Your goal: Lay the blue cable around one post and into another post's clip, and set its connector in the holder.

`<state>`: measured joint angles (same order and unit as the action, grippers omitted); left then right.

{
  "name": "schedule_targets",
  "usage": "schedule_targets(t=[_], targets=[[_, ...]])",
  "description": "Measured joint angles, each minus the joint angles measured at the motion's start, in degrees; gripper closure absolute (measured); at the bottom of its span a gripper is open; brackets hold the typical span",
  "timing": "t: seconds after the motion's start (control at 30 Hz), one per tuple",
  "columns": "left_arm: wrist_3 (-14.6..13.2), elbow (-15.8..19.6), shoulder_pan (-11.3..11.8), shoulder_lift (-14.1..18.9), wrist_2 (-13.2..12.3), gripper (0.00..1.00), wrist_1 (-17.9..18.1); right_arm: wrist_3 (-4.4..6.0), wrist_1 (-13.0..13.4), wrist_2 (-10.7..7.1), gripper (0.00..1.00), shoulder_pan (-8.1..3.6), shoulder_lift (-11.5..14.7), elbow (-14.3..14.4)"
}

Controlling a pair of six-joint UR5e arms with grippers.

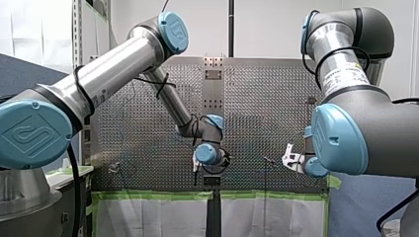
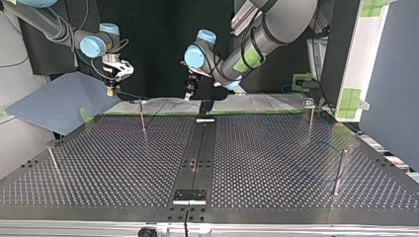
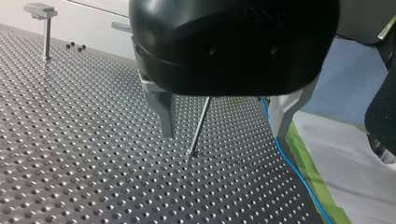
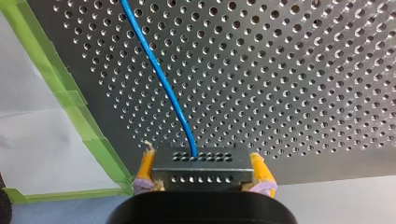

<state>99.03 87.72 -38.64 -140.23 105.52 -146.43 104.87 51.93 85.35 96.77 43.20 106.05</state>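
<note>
My right gripper point(image 4: 204, 164) is shut with its yellow pads point(image 4: 146, 169) on the dark connector block point(image 4: 201, 176). The blue cable point(image 4: 156, 65) runs out of the block, ahead over the perforated table near its green-taped edge. In the top view that gripper point(image 2: 111, 88) hangs above the table's far left corner, beside a thin post point(image 2: 142, 116). My left gripper point(image 3: 223, 134) is open, its metal fingers point(image 3: 163, 112) around nothing, with a thin post point(image 3: 201, 123) standing well beyond them. The cable point(image 3: 292, 165) passes just outside one finger. In the top view the left gripper point(image 2: 189, 92) hovers at the far middle.
A post with a clip top point(image 2: 310, 114) stands at the top view's far right, a plain post point(image 2: 339, 170) nearer on the right, and a leaning one point(image 2: 54, 165) at the left. A black centre strip carries a holder block point(image 2: 189, 195) near the front edge.
</note>
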Motion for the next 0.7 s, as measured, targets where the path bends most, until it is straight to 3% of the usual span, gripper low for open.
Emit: schedule_targets(t=[0.27, 0.7], targets=[[0.65, -2.89, 0.19, -4.16, 0.43, 0.0, -0.06, 0.0, 0.01, 0.0, 0.53, 0.04, 0.0, 0.0], [0.74, -3.28, 0.31, -10.56, 0.75, 0.0, -1.11, 0.0, 0.28, 0.0, 0.53, 0.06, 0.0, 0.0]])
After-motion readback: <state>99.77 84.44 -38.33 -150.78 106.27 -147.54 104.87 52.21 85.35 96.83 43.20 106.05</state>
